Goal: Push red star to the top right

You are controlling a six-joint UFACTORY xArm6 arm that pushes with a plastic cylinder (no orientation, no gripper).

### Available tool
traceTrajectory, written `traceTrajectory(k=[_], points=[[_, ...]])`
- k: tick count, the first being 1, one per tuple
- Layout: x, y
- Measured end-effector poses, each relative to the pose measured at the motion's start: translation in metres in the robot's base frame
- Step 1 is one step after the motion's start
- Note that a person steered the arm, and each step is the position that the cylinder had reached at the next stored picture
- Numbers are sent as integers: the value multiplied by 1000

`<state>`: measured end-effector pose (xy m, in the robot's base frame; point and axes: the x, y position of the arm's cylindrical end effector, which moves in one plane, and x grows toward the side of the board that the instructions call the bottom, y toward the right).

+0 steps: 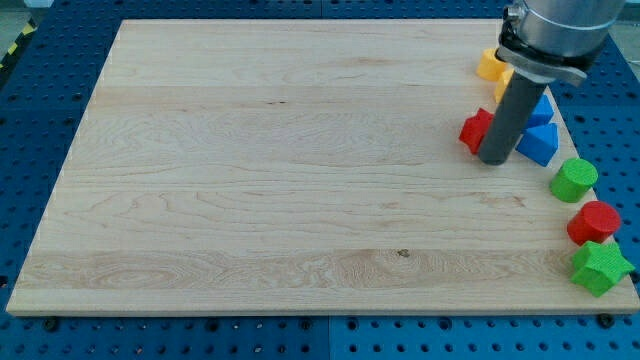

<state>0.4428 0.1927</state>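
The red star (475,130) lies near the board's right side, partly hidden behind my rod. My tip (495,160) rests on the board just at the star's lower right, touching or nearly touching it. Two blue blocks sit right of the rod: one (541,107) above, one (539,143) below, shapes unclear. A yellow block (491,65) lies above, partly hidden by the arm.
A green cylinder (574,179), a red cylinder (594,222) and a green star (600,267) line the wooden board's (250,180) right edge toward the view's bottom. The arm's grey body (555,30) covers the top right corner.
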Motion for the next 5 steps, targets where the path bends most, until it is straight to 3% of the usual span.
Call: traceTrajectory(k=[3,5], points=[[-90,-6],[-139,-50]])
